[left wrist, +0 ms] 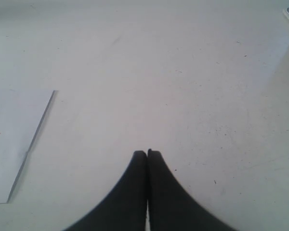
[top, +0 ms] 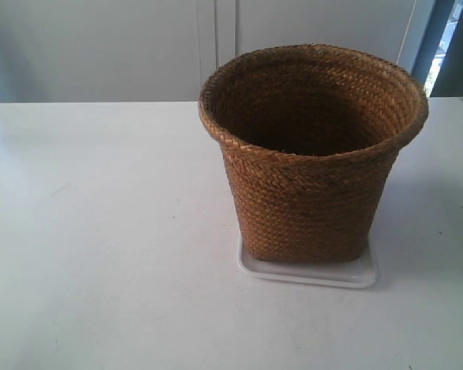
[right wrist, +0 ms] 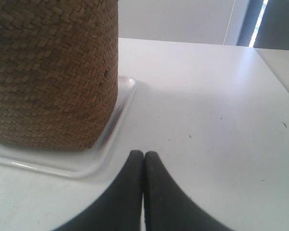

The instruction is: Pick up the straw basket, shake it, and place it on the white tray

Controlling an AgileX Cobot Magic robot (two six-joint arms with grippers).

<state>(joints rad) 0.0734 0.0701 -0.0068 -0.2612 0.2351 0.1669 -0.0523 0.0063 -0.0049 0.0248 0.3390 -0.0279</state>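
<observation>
Straw basket (top: 312, 154) upright on the white tray (top: 309, 274), with only a thin rim of tray showing around the base. Both toward the edge of the table (top: 100, 231) at the exterior view's right. Near one tray corner, not touching: right gripper (right wrist: 143, 153), clenched, empty. Over bare table beside a paper sheet (left wrist: 14, 139): left gripper (left wrist: 147, 153), clenched, empty.
</observation>
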